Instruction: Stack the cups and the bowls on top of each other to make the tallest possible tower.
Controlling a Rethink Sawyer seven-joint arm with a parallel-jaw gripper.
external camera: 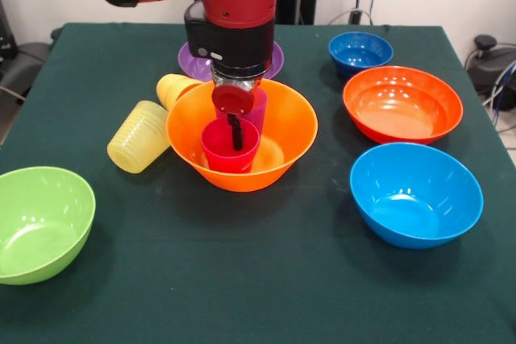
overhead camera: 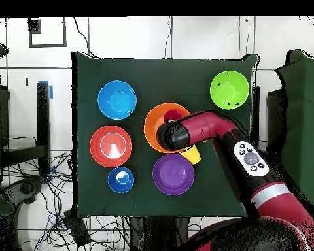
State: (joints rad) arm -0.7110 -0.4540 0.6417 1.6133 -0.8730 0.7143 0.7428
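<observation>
Take the orange-yellow bowl (external camera: 278, 138) at mid-table as your landmark. You have the gripper (external camera: 235, 130) hanging straight above it, reaching down into the red-pink cup (external camera: 230, 147), which stands upright inside that bowl; you cannot tell whether it is clenched or released. A translucent purple cup (external camera: 256, 110) stands in the bowl too, just behind the red-pink one. Touching the bowl's outer wall, 2 yellow cups lie tipped over: the ribbed pale yellow cup (external camera: 139, 136) and the orange-yellow cup (external camera: 174, 86). The purple bowl (overhead camera: 173, 174) sits just beside the landmark; the lime green bowl (external camera: 36, 223), light blue bowl (external camera: 415, 193), red-orange bowl (external camera: 401, 103) and small dark blue bowl (external camera: 359, 51) sit apart from it.
</observation>
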